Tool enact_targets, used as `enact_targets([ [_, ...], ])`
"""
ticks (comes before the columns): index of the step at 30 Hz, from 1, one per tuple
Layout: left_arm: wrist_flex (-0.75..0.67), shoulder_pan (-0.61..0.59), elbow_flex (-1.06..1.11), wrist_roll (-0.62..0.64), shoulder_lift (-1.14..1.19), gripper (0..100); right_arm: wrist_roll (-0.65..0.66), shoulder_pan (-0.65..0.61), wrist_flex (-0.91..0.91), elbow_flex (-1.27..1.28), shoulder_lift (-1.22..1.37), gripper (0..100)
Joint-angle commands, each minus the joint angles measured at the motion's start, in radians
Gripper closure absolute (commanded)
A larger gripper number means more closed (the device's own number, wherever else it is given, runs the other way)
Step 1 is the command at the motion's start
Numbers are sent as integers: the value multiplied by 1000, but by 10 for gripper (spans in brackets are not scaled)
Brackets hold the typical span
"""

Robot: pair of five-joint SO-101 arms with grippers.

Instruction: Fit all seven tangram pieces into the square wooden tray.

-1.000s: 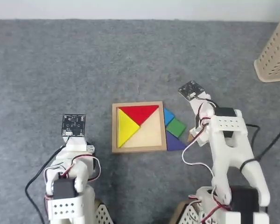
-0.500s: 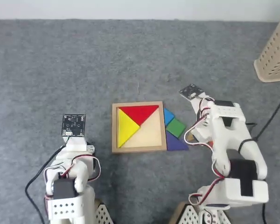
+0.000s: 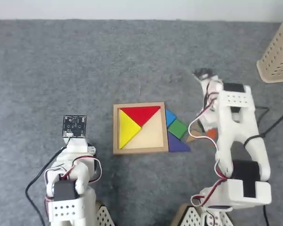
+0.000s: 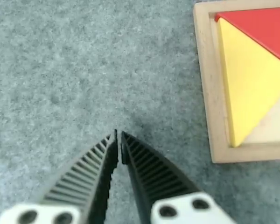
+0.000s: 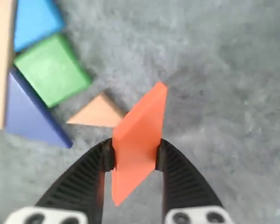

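The square wooden tray (image 3: pixel 116 128) lies mid-table with a red triangle (image 3: pixel 140 114) and a yellow triangle (image 3: pixel 127 128) inside. Just right of it lie a blue piece (image 3: pixel 170 116), a green square (image 3: pixel 178 128), a dark purple triangle (image 3: pixel 177 145) and a small tan triangle (image 3: pixel 192 138). My right gripper (image 5: pixel 133 148) is shut on an orange parallelogram (image 5: pixel 139 137), lifted above the carpet right of the tan triangle (image 5: pixel 97 114); the orange piece (image 3: pixel 211 133) peeks out beside the arm. My left gripper (image 4: pixel 118 136) is shut over bare carpet, left of the tray (image 4: pixel 207 88).
A beige perforated basket (image 3: pixel 278 49) stands at the far right edge. Grey carpet covers the table. The right arm (image 3: pixel 233 127) stands over the area right of the loose pieces. Open carpet stretches behind the tray and to its left.
The right arm has swung away from the tray side and risen, and the orange parallelogram now shows beside it, held off the carpet. The left arm has not moved.
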Motion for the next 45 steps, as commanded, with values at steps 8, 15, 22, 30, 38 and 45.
enact_targets([
  [8,5,-6,-12,8,-15,988,-252,-380,176,-279,-12,990],
  [15,5,-6,-12,8,-15,988,-396,-536,-13,-290,186,989],
  [22,5,-6,-12,8,-15,988,-594,-552,-68,-400,384,987],
  [30,5,-6,-12,8,-15,988,-591,-582,-41,-420,390,874],
  [38,5,-6,-12,8,-15,988,-557,-596,-22,-416,375,864],
  [45,5,-6,-12,8,-15,988,-557,-599,-31,-354,305,864],
])
